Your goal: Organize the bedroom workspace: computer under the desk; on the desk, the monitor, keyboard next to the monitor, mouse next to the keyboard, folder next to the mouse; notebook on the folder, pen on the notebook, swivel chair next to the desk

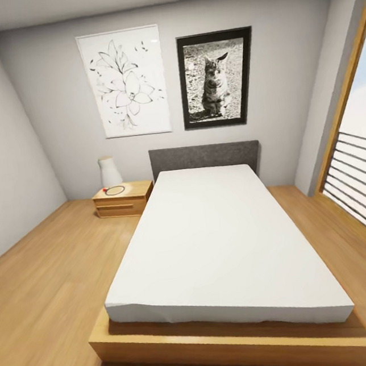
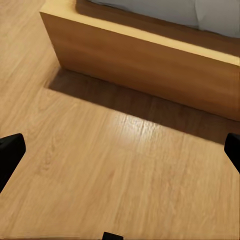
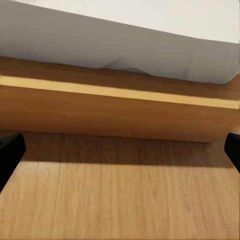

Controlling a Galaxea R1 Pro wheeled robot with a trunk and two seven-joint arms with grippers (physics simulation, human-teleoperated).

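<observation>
Down by the floor (image 2: 100, 165), the left end effector (image 2: 120, 152) hangs with its two black fingers (image 2: 10, 152) spread wide, holding nothing, just in front of a corner of the bed frame (image 2: 140, 60). Close to it, the right end effector (image 3: 120, 150) is spread wide and empty too, facing the long wood side of the frame, with the white mattress (image 3: 125, 35) just above. Both look ready to grab, but no work thing is near them. Past the end effectors, the bed (image 1: 214, 248) runs away to a grey headboard (image 1: 203, 157). Farther off, beside it, sits a small nightstand (image 1: 122, 199) with a white lamp (image 1: 110, 172), and two pictures (image 1: 125, 81) hang on the far wall. This is the bedroom, but I see no desk, chair or folder, so I think the robot must turn to find them.
</observation>
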